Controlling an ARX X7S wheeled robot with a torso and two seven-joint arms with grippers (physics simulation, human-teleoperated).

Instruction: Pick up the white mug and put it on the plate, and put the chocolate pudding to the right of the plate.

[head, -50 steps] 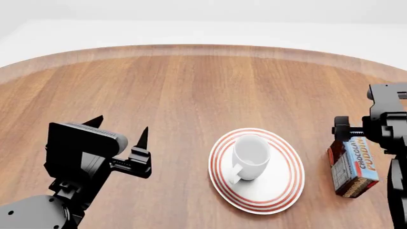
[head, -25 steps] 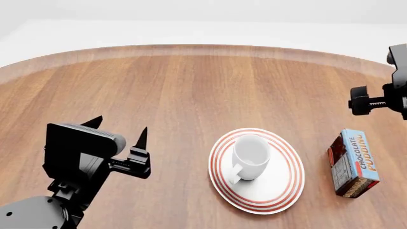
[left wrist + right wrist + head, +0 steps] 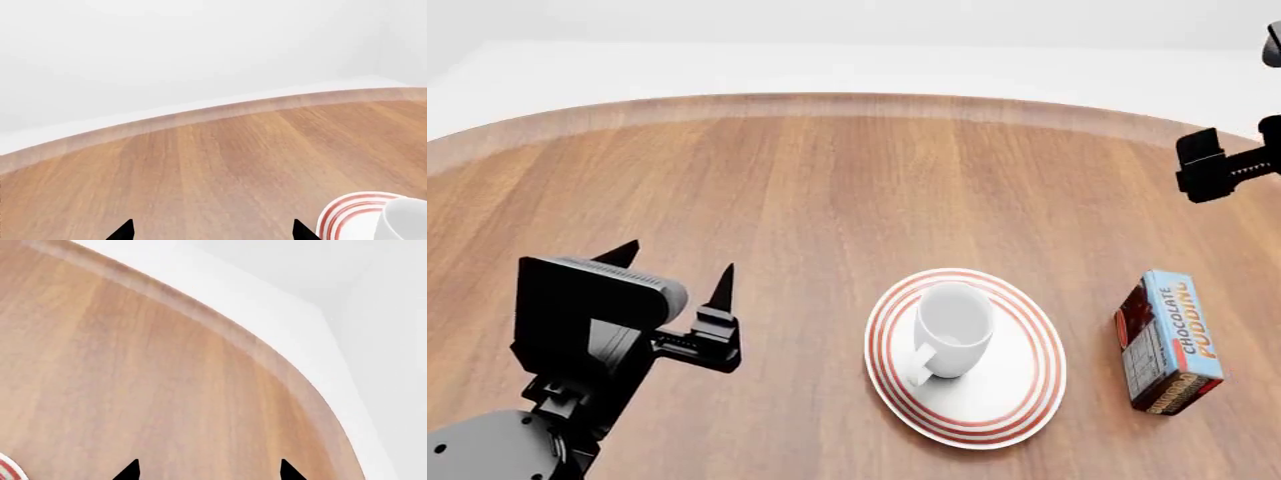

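Note:
The white mug (image 3: 952, 328) stands upright on the red-ringed plate (image 3: 1014, 392), handle toward me. Just right of the plate, the chocolate pudding (image 3: 1169, 340) carton lies on the table, its lettered blue face up. My left gripper (image 3: 675, 270) hovers open and empty left of the plate. In the left wrist view its jaws (image 3: 212, 232) stand wide apart over bare wood, with the plate (image 3: 343, 216) and mug (image 3: 404, 220) at one corner. My right gripper (image 3: 208, 472) is open and empty; its body (image 3: 1225, 165) is high at the far right, well behind the pudding.
The round wooden table (image 3: 827, 180) has its curved far edge (image 3: 854, 100) against a white floor. The right wrist view looks over that edge (image 3: 220, 325), with a sliver of the plate (image 3: 5, 469) at one corner.
My right gripper has let go of the pudding and moved up and back toward the far right. The pudding stays beside the plate. The left arm has barely shifted.

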